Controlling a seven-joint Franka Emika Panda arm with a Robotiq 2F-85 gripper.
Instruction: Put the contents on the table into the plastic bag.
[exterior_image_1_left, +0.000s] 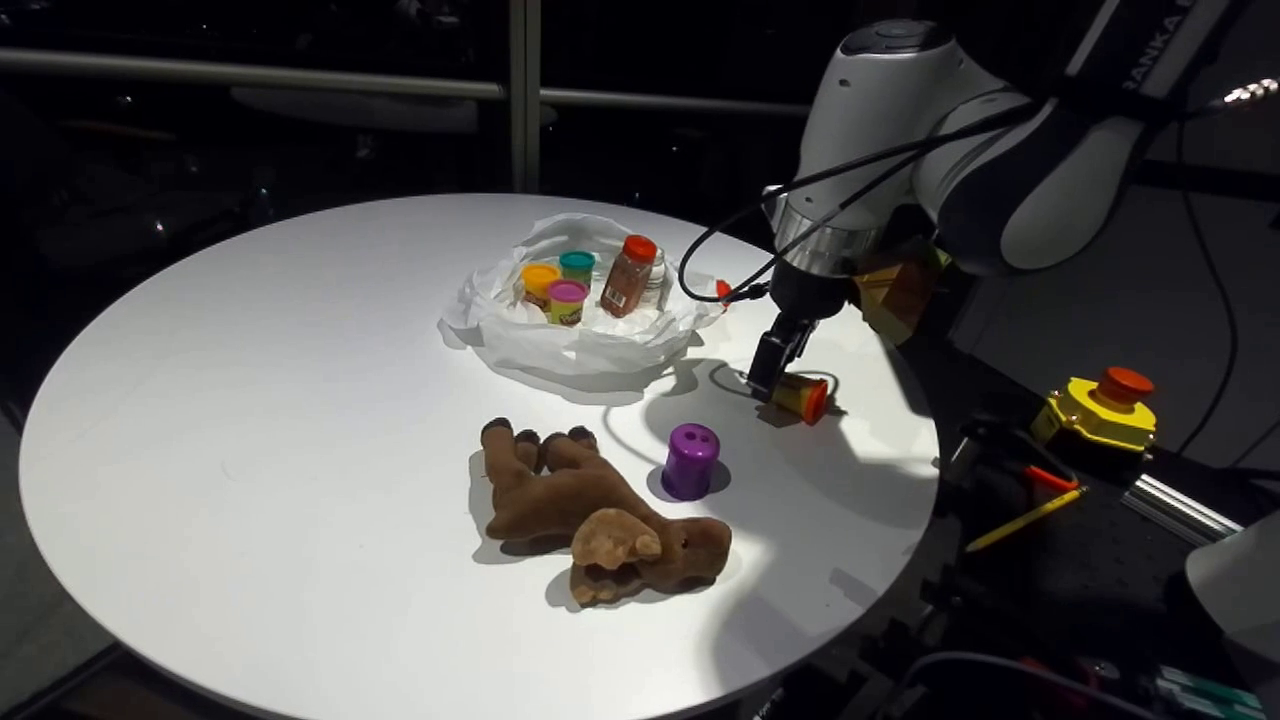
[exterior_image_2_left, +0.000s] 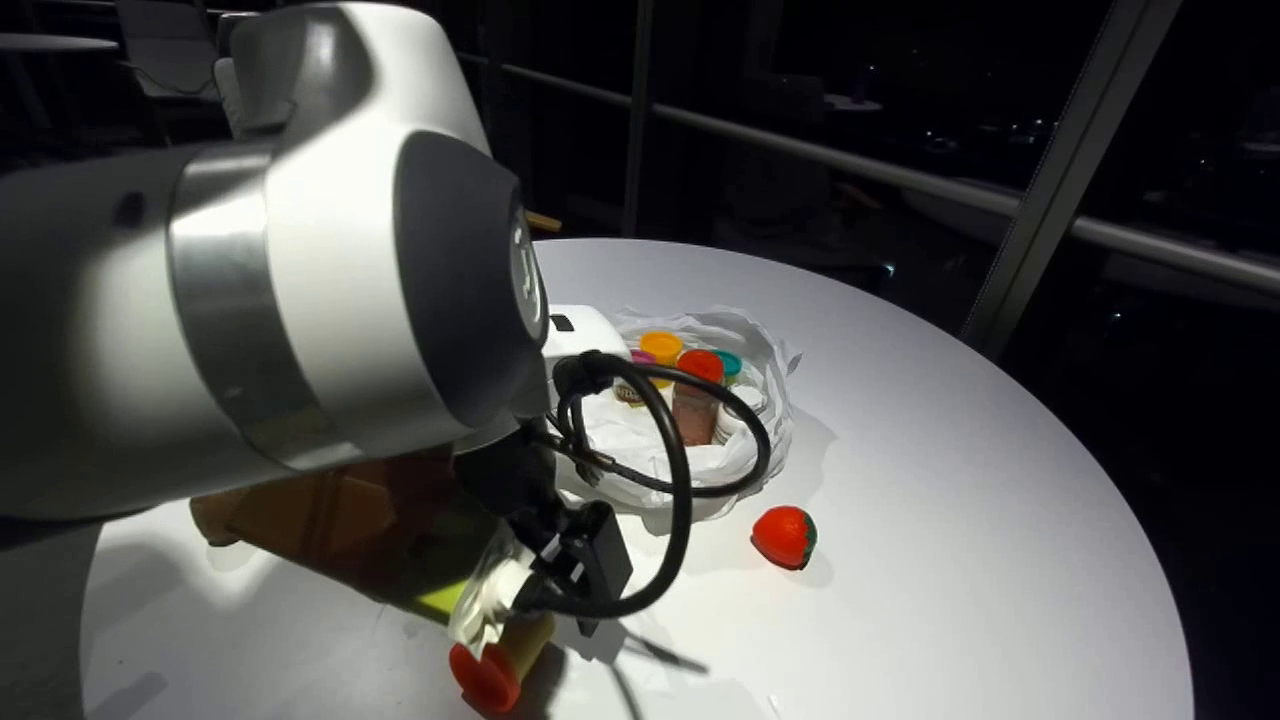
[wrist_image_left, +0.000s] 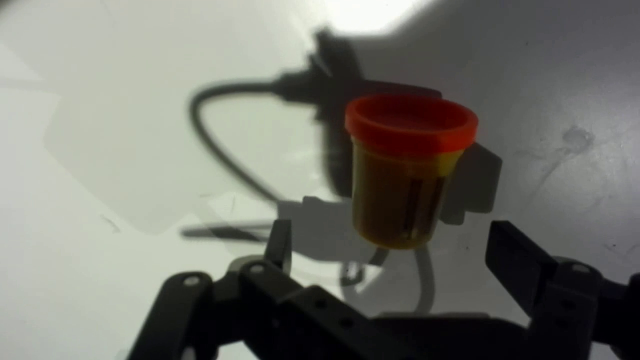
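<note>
Poised with gripper (wrist_image_left: 389, 239) wide, empty, and tub (wrist_image_left: 402, 175) on its side at twelve o'clock in the wrist view. Could roll tub toward nine if closing off-centre, nudging first with finger (wrist_image_left: 517, 265) at three. Due in bag (exterior_image_1_left: 595, 355), at ten from tub in an exterior view.

Brown plush toy (exterior_image_1_left: 575, 505) lying sideways, tubs (exterior_image_1_left: 567, 302) inside wrinkled plastic bag (exterior_image_1_left: 585, 352)

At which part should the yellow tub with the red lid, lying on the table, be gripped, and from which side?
Probably by the body, close to the red lid, coming from above with the open tool straddling it crosswise. The tub lies on its side; in the wrist view both flanks look free and the body is narrower than the lid, so it should fit between the jaws.
</note>
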